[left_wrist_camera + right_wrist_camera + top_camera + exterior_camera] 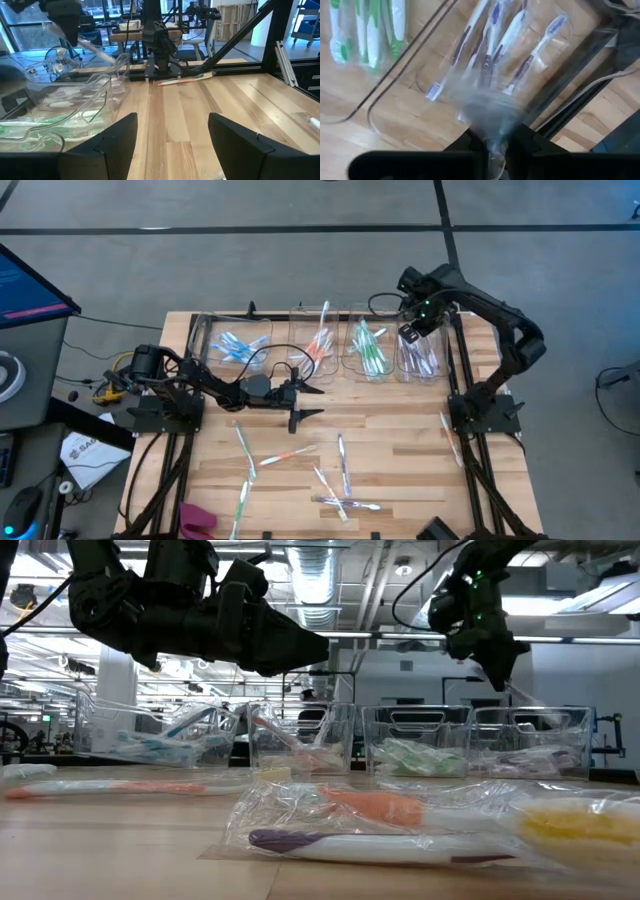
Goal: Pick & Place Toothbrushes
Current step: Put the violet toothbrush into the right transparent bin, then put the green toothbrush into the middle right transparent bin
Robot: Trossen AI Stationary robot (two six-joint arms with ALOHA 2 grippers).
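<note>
My right gripper point(411, 337) points down over the far-right clear bin point(436, 366), which holds purple toothbrushes point(512, 37). It is shut on a toothbrush in a clear wrapper point(485, 107), which shows blurred. The three bins to its left hold green point(370, 352), orange point(318, 346) and blue point(240, 346) toothbrushes. Several loose toothbrushes point(343, 465) lie flat on the near half of the table. My left gripper point(312, 402) waits open and level at the table's middle, nothing between its fingers. My right gripper pinches the clear wrapper's upper end point(493, 144) between its two fingers, coming from above and pointing down. The wrapped toothbrush hangs below the fingers point(514, 690), clear of the table, above the purple bin. Which part of the brush itself is gripped does not show.
The four bins stand in a row along the far edge point(330, 740). One toothbrush point(447, 430) lies by the right arm's base point(485, 412). A pink object point(198, 520) sits at the near left corner. Bare wood point(235, 110) stretches ahead of my left gripper.
</note>
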